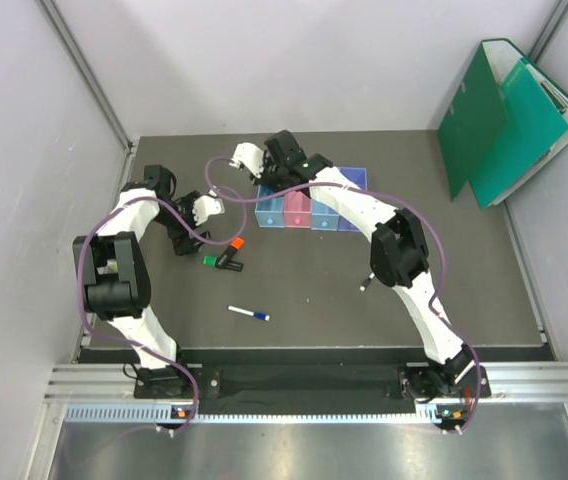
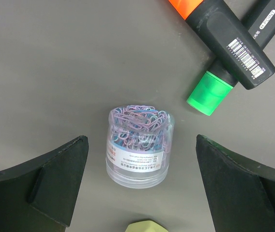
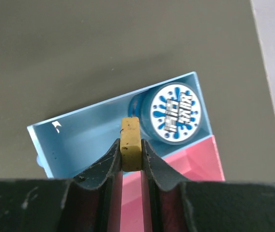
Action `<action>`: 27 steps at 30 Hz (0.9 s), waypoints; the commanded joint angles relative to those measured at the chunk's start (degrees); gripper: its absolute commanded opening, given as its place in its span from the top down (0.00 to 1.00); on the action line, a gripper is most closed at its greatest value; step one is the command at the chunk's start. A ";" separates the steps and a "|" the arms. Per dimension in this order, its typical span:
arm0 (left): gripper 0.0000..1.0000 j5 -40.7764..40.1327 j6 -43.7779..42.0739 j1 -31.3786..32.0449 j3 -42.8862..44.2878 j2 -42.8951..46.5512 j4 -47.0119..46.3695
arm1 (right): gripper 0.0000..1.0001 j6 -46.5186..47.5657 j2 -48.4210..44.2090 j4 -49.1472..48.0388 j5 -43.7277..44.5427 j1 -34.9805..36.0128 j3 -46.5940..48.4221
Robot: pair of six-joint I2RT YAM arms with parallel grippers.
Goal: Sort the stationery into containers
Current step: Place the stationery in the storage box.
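My right gripper point(image 3: 131, 145) is shut on a tan eraser point(image 3: 129, 129) and holds it above the row of bins point(image 1: 324, 205), over the edge between a light blue bin point(image 3: 79, 137) and the pink bin point(image 3: 195, 162). A round blue-and-white item lies in that light blue bin. My left gripper point(image 2: 141, 145) is open on either side of a clear jar of paper clips point(image 2: 138, 159) that stands on the table. Just past it lie an orange-and-black highlighter point(image 2: 220, 29) and a green-capped highlighter point(image 2: 207, 92). A white pen with blue cap point(image 1: 249, 314) lies near the front.
Green folders point(image 1: 504, 120) lean in the back right corner. A pale yellow object point(image 2: 147, 226) shows at the bottom edge of the left wrist view. A small dark item point(image 1: 364, 287) lies by the right arm. Walls close in the table on three sides.
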State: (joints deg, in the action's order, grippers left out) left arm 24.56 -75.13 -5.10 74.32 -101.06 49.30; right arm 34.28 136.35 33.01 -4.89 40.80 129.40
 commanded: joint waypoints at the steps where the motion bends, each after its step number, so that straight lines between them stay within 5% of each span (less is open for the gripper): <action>1: 0.04 1.11 -1.07 0.18 -0.67 0.51 0.36 | 0.94 -0.53 -0.74 -0.15 -0.92 0.78 -1.08; 10: 0.04 0.67 -1.60 0.18 -1.38 0.33 0.10 | 0.92 -0.36 -0.21 0.12 -0.74 0.86 -2.05; 18: 0.04 0.67 -1.68 0.09 -1.11 0.16 -0.17 | 0.68 -0.09 -0.04 -0.23 0.23 1.13 -1.88; 27: 0.05 0.49 -2.03 0.18 -0.94 -0.54 -0.25 | 0.60 0.08 -0.74 -0.58 1.72 1.04 -2.05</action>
State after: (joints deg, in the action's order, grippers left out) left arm 24.16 -75.50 -5.10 73.36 -101.06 49.12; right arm 34.41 136.38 34.30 -4.14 40.88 126.78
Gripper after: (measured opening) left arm 0.958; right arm 0.385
